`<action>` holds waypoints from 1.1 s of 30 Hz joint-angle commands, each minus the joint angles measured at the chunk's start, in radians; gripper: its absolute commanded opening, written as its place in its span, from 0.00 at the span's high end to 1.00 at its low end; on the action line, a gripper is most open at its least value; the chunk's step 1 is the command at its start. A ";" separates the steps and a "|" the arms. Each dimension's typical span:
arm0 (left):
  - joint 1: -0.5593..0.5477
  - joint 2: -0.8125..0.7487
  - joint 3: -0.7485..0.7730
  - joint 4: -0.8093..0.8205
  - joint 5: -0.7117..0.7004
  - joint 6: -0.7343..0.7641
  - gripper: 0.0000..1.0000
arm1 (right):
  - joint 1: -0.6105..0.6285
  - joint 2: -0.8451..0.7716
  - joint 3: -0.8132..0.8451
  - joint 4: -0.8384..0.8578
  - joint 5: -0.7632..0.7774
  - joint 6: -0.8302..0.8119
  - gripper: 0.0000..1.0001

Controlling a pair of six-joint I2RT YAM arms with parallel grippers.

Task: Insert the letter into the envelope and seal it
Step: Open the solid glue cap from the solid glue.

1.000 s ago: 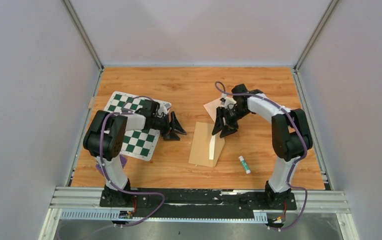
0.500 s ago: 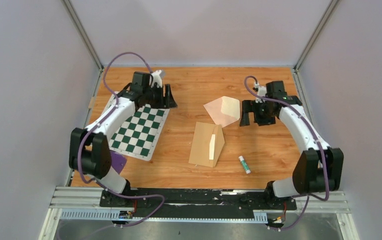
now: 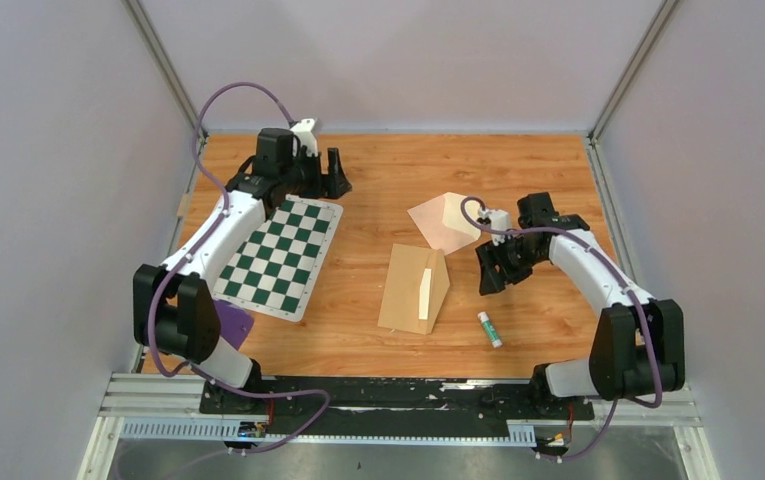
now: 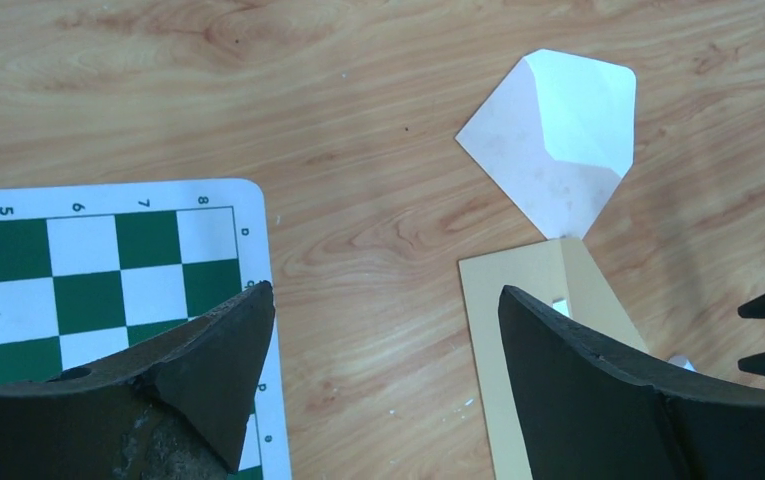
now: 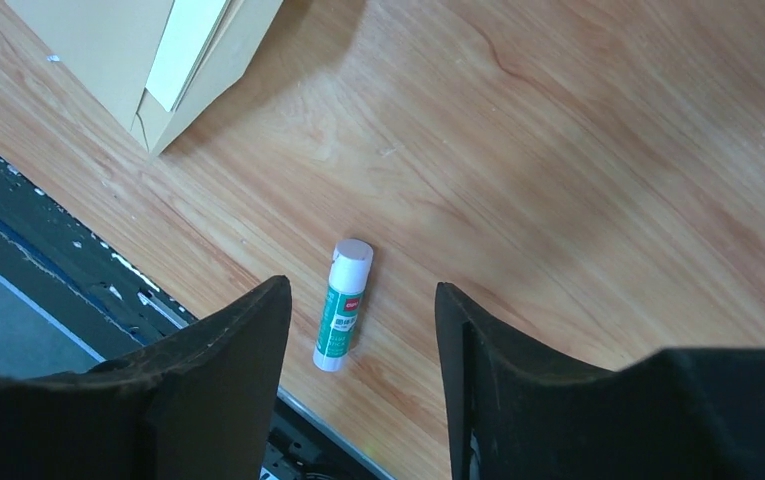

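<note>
Top external: we see the left gripper (image 3: 336, 175) gaping empty, the flat tan paper envelope (image 3: 403, 295), the second, pink paper envelope touching its tip, the right gripper (image 3: 489, 272) spread empty above the green-and-white plastic glue stick (image 3: 489, 328), the letter already in the tan envelope

Bright, even light — soft shadows; sharp

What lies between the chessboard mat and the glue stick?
A tan folded paper lies between the chessboard mat and the glue stick, touching neither, as the top view shows.
</note>
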 commanded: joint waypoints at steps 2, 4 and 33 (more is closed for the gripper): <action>0.002 -0.022 -0.001 0.013 0.008 -0.033 0.10 | 0.053 0.042 -0.018 0.044 0.017 -0.048 0.53; 0.002 -0.036 -0.008 0.010 -0.026 -0.030 0.09 | 0.109 0.046 -0.024 0.057 0.042 -0.041 0.52; 0.070 -0.017 0.093 -0.069 -0.124 0.071 0.08 | 0.287 0.283 0.018 -0.013 0.281 0.011 0.88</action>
